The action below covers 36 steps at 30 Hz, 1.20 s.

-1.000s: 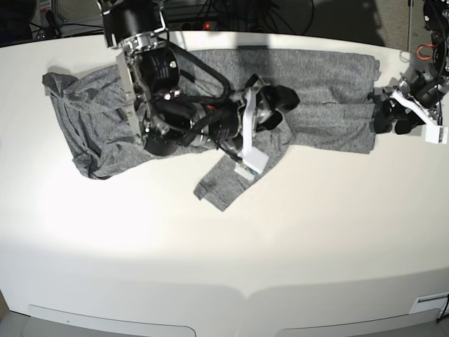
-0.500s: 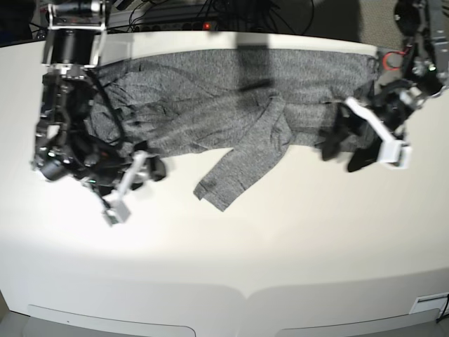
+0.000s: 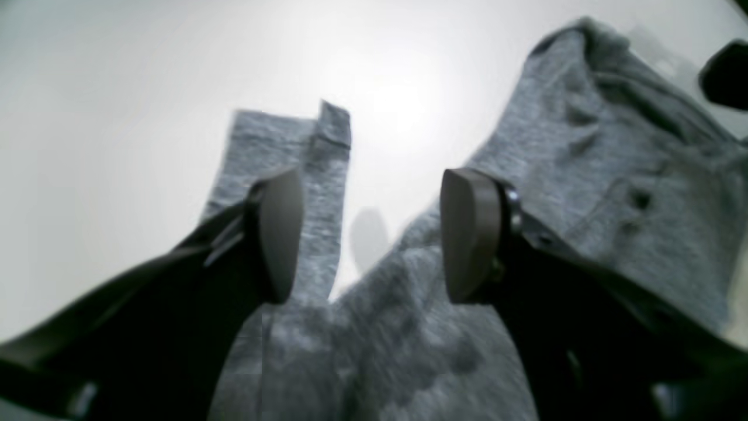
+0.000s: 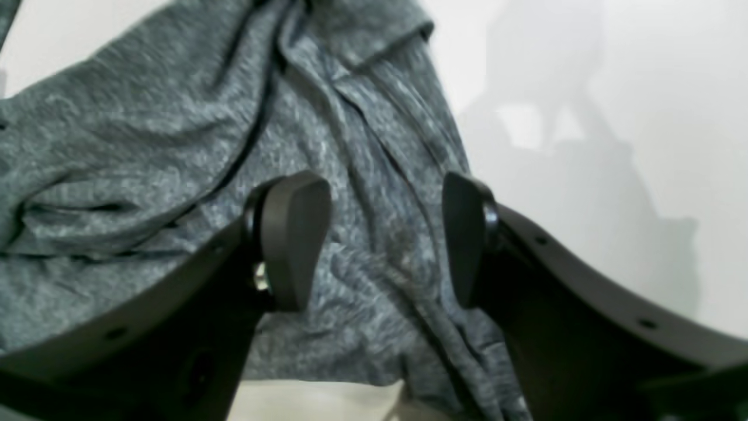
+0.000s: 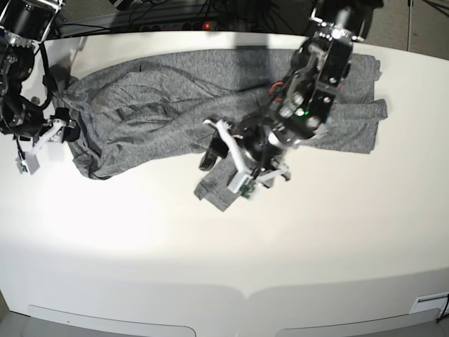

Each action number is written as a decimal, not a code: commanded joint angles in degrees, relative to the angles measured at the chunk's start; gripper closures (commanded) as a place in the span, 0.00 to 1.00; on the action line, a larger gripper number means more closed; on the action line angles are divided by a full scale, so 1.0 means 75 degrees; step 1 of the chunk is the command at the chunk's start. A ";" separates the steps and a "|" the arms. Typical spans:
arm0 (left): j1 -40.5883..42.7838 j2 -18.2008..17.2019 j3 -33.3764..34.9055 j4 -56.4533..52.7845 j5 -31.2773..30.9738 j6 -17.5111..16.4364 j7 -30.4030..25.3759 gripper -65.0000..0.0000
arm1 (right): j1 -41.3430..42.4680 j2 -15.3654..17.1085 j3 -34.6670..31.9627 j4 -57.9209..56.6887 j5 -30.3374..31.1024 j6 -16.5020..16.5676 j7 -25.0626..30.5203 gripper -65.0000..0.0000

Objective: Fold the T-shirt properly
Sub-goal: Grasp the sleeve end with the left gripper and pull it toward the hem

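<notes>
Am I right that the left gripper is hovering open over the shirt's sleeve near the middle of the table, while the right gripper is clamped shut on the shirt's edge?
Not quite: the right gripper is open, not clamped; the right wrist view shows its jaws apart above the T-shirt. The left gripper is indeed open over the sleeve.

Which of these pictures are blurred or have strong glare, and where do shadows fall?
Left wrist view: soft and blurred; glare whitens the table beyond the sleeve. Right wrist view: the shirt is fairly sharp, with grey shadows on the table at right. Base view: sharpest, edges curved by the lens, a bright patch on the table's near left.
</notes>
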 commanded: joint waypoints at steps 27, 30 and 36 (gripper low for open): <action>-0.2104 0.1035 0.0434 -0.4249 0.0641 0.1279 -0.1612 0.58 | -0.0041 0.0149 0.0076 0.0114 0.0114 0.0037 0.0140 0.47; -0.2022 0.1029 0.0554 -0.4249 0.0641 0.1279 -0.1606 0.91 | -0.0041 0.0146 0.0076 0.0114 0.0114 0.0037 0.0189 0.47; -0.2034 0.1020 0.0580 -0.3882 0.0163 0.1285 -0.1192 1.00 | -0.0041 0.0149 0.0076 0.0114 0.0111 0.0037 0.0361 0.47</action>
